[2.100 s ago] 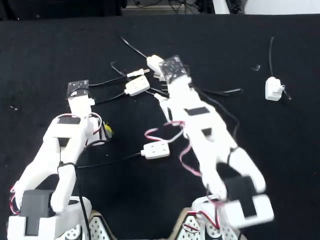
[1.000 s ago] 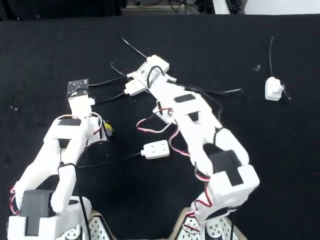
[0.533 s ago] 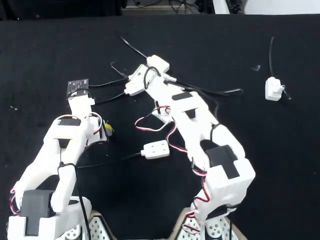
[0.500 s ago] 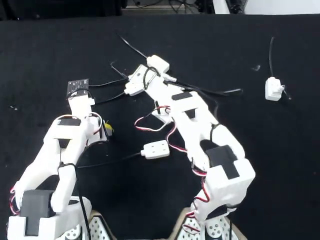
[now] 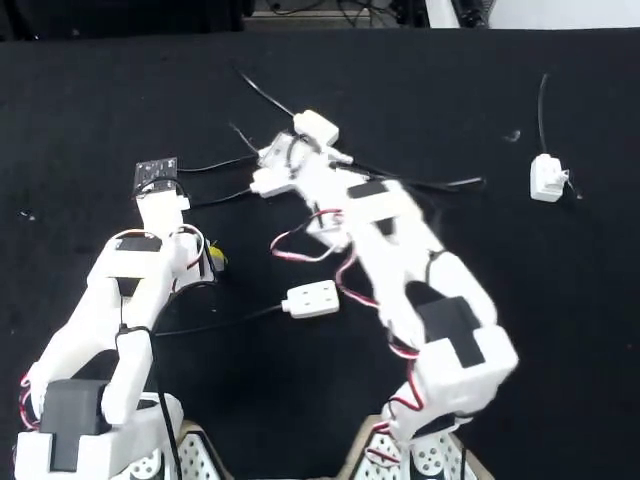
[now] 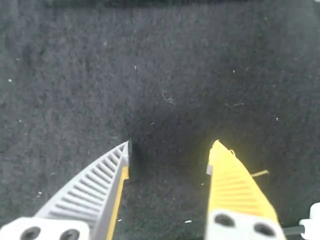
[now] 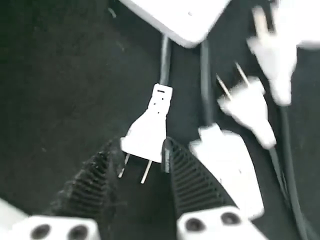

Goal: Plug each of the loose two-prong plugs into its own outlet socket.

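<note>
A white two-prong plug lies between the black fingers of my right gripper, which is shut on its wide end, prongs toward the camera. Its cable runs under a white socket block. Two more loose plugs and another socket block lie close beside it. From above, my right gripper sits over this cluster at the back middle of the table. My left gripper hangs open over bare black cloth, near the left.
A separate white socket lies mid-table on a black cable. Another socket sits far right. One more socket lies behind the cluster. Black cables trail across the cloth around the right arm.
My right arm swung left over the plug cluster and settled onto one plug; the nearby socket shifted slightly. The left arm has kept still.
</note>
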Available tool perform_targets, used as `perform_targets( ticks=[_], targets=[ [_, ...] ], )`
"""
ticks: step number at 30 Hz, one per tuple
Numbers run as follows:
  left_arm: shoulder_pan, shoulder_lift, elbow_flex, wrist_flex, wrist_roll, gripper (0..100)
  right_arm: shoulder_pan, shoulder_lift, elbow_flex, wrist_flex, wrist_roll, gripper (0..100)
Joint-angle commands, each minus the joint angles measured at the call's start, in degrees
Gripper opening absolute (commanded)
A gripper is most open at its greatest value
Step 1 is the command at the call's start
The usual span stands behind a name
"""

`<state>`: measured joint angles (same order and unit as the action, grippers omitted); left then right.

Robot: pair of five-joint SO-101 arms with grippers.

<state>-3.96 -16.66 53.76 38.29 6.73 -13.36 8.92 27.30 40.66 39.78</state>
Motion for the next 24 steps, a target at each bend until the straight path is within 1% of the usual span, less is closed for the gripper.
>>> perform_targets(
  ticks=[1, 4, 7, 12, 15, 18, 21, 24],
  targets=[
    [0.4, -2.0, -0.5, -0.6, 0.1, 25, 5.1, -12.0, 3.3, 3.2, -1.0, 1.1],
    [0.7, -2.0, -0.7, -0.6, 0.1, 25, 6.6, -21.0, 9.3, 7.7, -0.7, 1.1],
    [0.7, -2.0, -0.7, -0.6, 0.1, 25, 8.5, -29.1, 13.1, 14.9, 0.2, 1.1],
    [0.7, -2.0, -0.4, -0.6, 0.1, 25, 14.5, -39.8, 13.8, 25.7, 9.9, 1.1],
    [0.7, -2.0, -0.3, -0.6, 0.1, 25, 19.2, -44.2, 14.0, 28.6, 16.3, 1.1],
    [0.7, -2.0, -0.3, -0.6, 0.1, 25, 23.6, -46.2, 17.4, 30.4, 22.2, 1.1],
    [0.7, -2.0, -0.3, -0.6, 0.1, 25, 26.3, -46.3, 23.0, 30.7, 25.4, 1.1],
    [0.7, -2.0, -0.3, -0.6, 0.1, 25, 27.1, -46.3, 27.4, 30.6, 28.2, 1.4]
  ],
)
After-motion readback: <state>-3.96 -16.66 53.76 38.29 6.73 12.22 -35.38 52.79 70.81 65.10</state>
